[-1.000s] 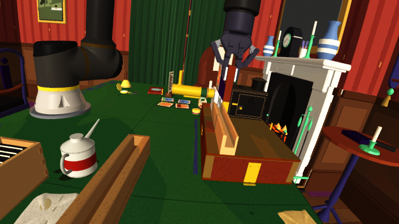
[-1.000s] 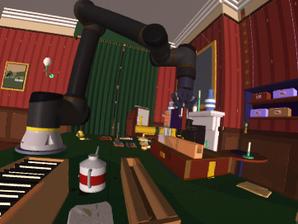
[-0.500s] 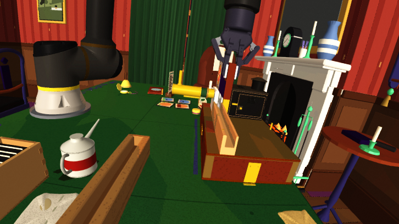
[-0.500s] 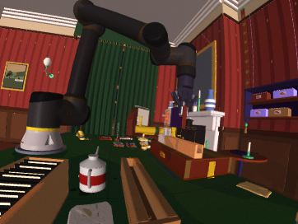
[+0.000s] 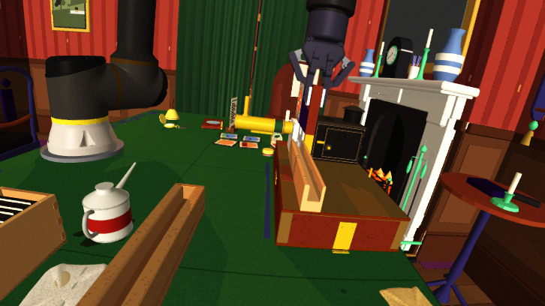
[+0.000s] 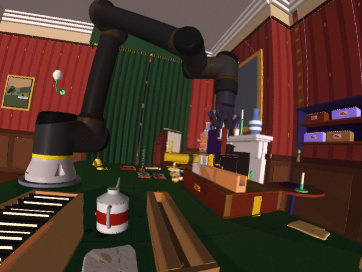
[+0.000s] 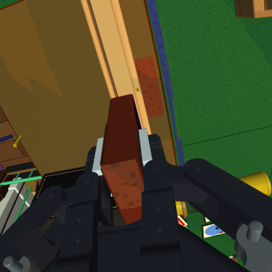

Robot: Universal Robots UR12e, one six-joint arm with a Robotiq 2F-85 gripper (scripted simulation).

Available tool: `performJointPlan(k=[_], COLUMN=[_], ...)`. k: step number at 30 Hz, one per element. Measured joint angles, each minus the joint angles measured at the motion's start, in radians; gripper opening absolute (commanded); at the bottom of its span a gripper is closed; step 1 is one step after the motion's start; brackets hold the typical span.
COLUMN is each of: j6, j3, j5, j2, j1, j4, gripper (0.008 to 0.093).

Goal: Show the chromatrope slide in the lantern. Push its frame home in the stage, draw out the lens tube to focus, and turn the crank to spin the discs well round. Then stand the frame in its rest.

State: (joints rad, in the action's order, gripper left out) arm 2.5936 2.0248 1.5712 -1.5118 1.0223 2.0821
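Note:
On the red-brown lantern base at the table's fireplace side, a long pale wooden channel runs lengthwise, ending at the black lantern body. The yellow lens tube sticks out from the lantern toward the table's middle. The red-brown chromatrope frame hangs upright over the far end of the channel, its lower edge above the channel floor in the wrist camera. Its discs and crank are hidden. A second long wooden trough lies on the green cloth nearer the side camera. My gripper is closed on the frame's top edge.
A wooden box of slides sits at the near left corner beside a white and red oil can and a cloth. Small picture slides lie by the lens tube. The arm's base stands at the left. The fireplace stands beyond the table's edge.

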Motion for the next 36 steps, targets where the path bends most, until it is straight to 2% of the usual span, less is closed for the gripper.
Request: performJointPlan(k=[24,36], j6=[-0.004,-0.04], j3=[-0.002,-0.018], j5=[0.0,0.0], j2=[0.001,0.015], j1=[-0.003,-0.04], j4=[0.0,-0.001], gripper=[0.008,0.008])
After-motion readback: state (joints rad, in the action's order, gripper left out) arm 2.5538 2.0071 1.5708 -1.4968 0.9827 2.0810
